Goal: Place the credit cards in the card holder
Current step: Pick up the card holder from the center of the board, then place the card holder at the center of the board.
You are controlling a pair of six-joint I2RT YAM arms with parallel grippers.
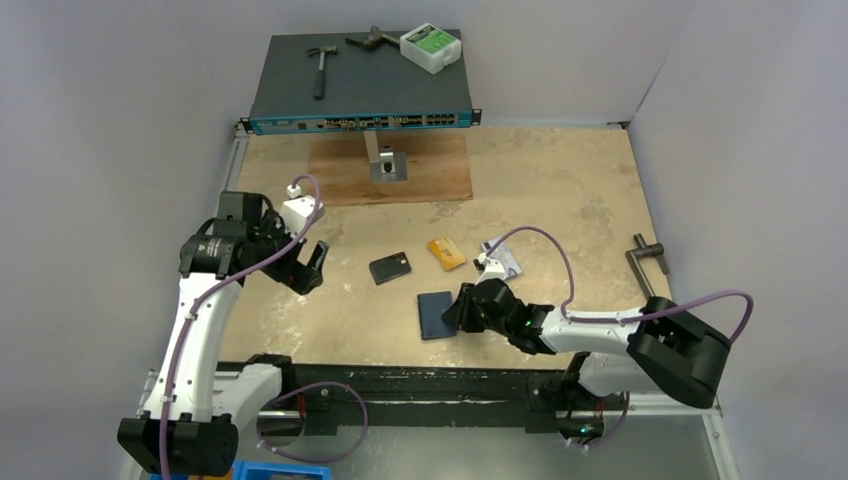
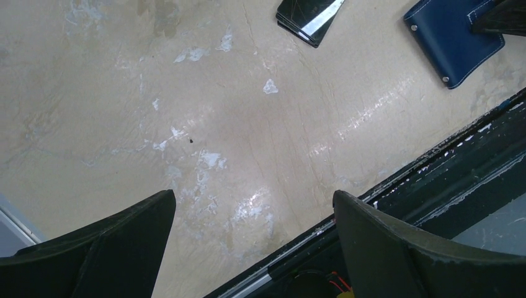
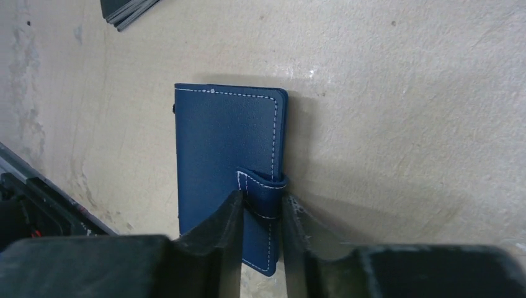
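Note:
The navy card holder (image 1: 436,314) lies closed on the table in front of the right arm, also seen in the right wrist view (image 3: 223,149) and the left wrist view (image 2: 450,37). My right gripper (image 1: 456,305) (image 3: 260,202) is shut on its snap tab, one finger on each side. A black card (image 1: 390,268) (image 2: 307,18) (image 3: 127,11) lies to the holder's far left. An orange card (image 1: 446,253) and a silver-grey card (image 1: 505,258) lie beyond the holder. My left gripper (image 1: 312,266) (image 2: 254,195) hangs open over bare table, left of the black card.
A network switch (image 1: 360,85) at the back carries a hammer (image 1: 320,68) and a white-green box (image 1: 430,47). A wooden board (image 1: 340,180) with a metal bracket (image 1: 385,165) lies before it. A metal tool (image 1: 648,258) rests at the right. The table's black front rail (image 2: 434,167) runs in front of my left gripper.

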